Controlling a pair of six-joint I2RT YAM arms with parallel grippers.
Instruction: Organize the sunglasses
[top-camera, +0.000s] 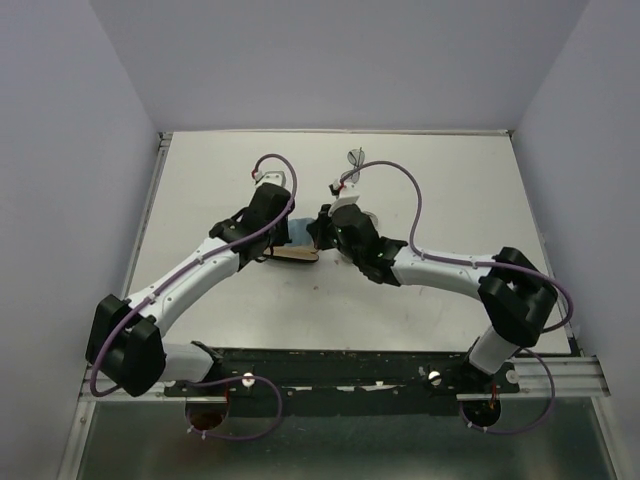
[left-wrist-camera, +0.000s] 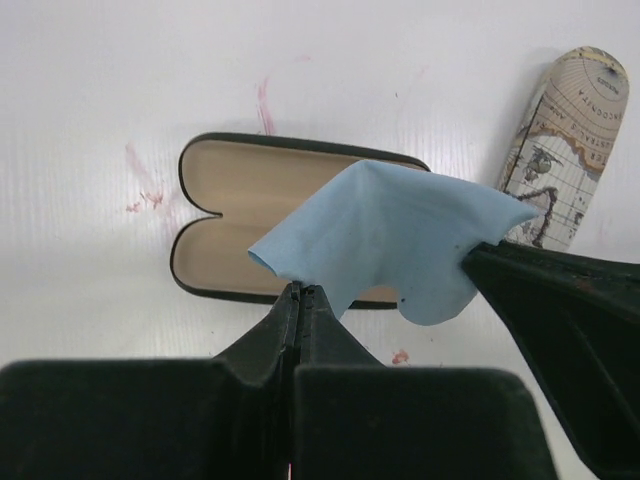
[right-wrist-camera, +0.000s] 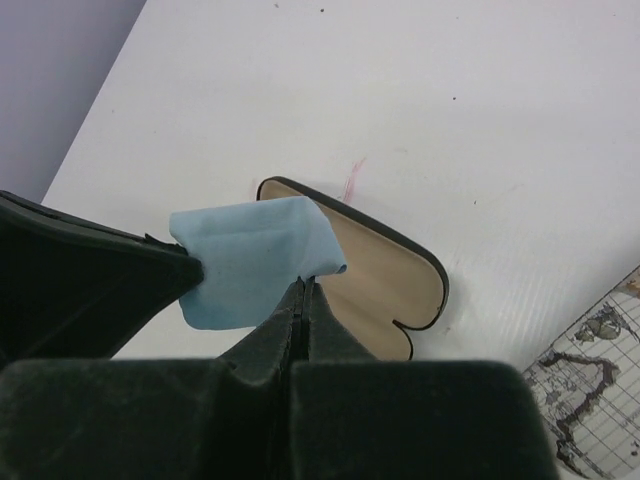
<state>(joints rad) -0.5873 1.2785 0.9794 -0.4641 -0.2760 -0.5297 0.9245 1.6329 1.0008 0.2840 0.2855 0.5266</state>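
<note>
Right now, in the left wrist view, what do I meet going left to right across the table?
open black case, tan-lined → blue cloth, held up by both grippers above the case's right part → map-printed case

Far-end sunglasses (top-camera: 354, 157) too small to tell — cloth (left-wrist-camera: 400, 240) hides part of case (left-wrist-camera: 225, 195).

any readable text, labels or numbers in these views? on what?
Map-print case: lettering along its top end, too blurred to read.
Open black case, blue cloth, table: no text. The red marks on the table are smudges, not writing.
</note>
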